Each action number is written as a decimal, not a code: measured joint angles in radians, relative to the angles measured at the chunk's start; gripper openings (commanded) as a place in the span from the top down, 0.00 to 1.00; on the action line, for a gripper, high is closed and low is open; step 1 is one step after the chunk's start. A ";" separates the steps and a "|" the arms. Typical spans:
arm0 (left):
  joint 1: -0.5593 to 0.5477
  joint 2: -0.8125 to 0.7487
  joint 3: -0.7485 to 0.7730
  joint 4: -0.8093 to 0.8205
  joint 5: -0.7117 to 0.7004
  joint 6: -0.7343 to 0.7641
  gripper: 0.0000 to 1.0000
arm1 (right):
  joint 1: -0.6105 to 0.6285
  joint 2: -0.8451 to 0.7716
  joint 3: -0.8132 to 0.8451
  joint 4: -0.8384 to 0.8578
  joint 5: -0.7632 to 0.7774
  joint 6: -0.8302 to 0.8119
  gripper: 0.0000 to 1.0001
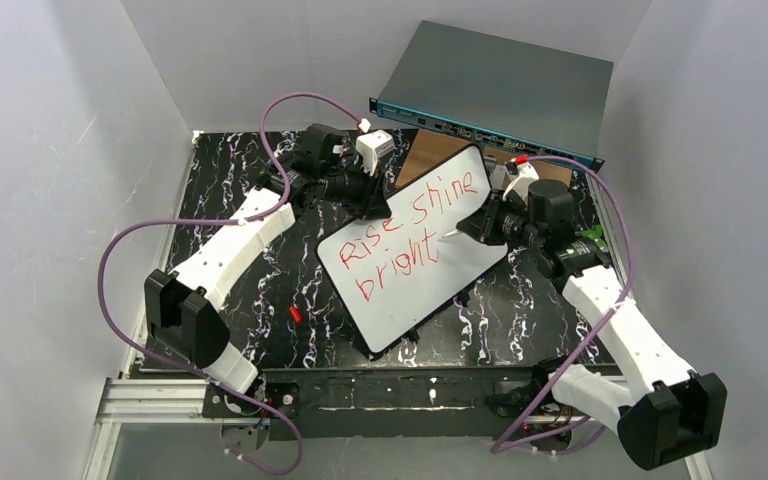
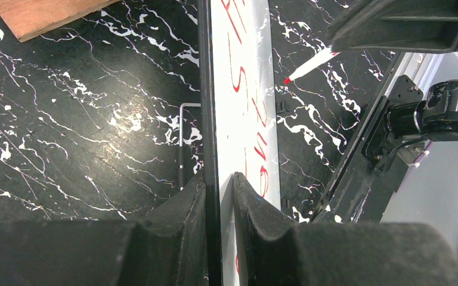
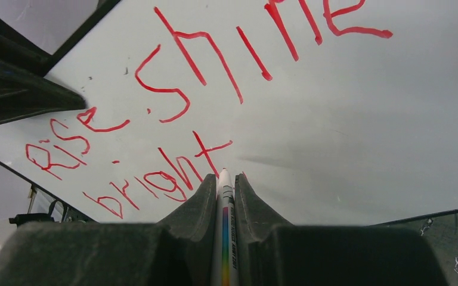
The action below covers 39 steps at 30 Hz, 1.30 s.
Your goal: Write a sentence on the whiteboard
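Whiteboard (image 1: pixel 465 275), tilted up from the bench (image 1: pixel 260 290), is clamped by its edge in the left end effector (image 2: pixel 219 179). The sentence (image 3: pixel 173 119), apparently complete, lies just ahead of the marker (image 3: pixel 225 238) clenched in the right end effector (image 3: pixel 225 179). Best finish: lift straight off, avoiding smears.

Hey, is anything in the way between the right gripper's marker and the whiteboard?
Nothing visible. The marker in the right gripper points straight at the "t" that ends the sentence.
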 measured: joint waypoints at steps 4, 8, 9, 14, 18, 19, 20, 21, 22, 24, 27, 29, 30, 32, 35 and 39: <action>0.000 0.000 0.000 0.000 0.000 0.000 1.00 | 0.000 -0.060 0.000 -0.011 0.018 -0.001 0.99; 0.000 0.000 0.000 0.000 0.000 0.000 1.00 | 0.000 -0.093 -0.005 -0.025 0.040 -0.002 0.99; 0.000 0.000 0.000 0.000 0.000 0.000 1.00 | 0.000 -0.098 -0.009 -0.031 0.043 -0.002 0.99; 0.000 -0.004 -0.005 0.002 0.000 0.000 1.00 | 0.000 -0.122 -0.021 -0.070 0.055 -0.003 0.99; 0.000 -0.009 -0.008 0.001 0.000 0.000 1.00 | 0.000 -0.163 -0.035 -0.096 0.068 -0.003 0.99; -0.001 -0.011 -0.011 0.002 0.000 0.000 1.00 | 0.000 -0.173 -0.037 -0.103 0.071 -0.004 0.99; 0.000 -0.013 -0.013 0.003 0.000 0.000 1.00 | 0.000 -0.181 -0.038 -0.112 0.072 -0.004 0.99; 0.000 -0.015 -0.016 0.005 0.000 0.000 1.00 | 0.000 -0.189 -0.041 -0.118 0.074 -0.005 0.99; 0.000 -0.016 -0.017 0.006 0.000 0.000 1.00 | 0.000 -0.196 -0.044 -0.124 0.076 -0.006 0.99; 0.000 -0.018 -0.019 0.008 0.000 0.000 1.00 | 0.000 -0.206 -0.052 -0.132 0.081 -0.006 0.99; 0.000 -0.019 -0.021 0.010 0.000 0.000 1.00 | 0.000 -0.226 -0.084 -0.132 0.092 0.002 0.99; 0.000 -0.019 -0.023 0.013 0.000 -0.001 1.00 | 0.000 -0.229 -0.103 -0.126 0.092 0.009 0.99; 0.000 -0.019 -0.023 0.013 0.000 -0.001 1.00 | 0.000 -0.227 -0.112 -0.117 0.092 0.014 0.99; 0.000 -0.020 -0.024 0.013 0.001 -0.001 1.00 | 0.000 -0.214 -0.124 -0.100 0.091 0.028 0.99; 0.000 -0.021 -0.024 0.014 0.001 -0.001 1.00 | 0.000 -0.182 -0.128 -0.071 0.089 0.040 0.99; 0.000 -0.022 -0.027 0.016 0.001 -0.001 1.00 | 0.000 -0.139 -0.128 -0.026 0.085 0.055 0.99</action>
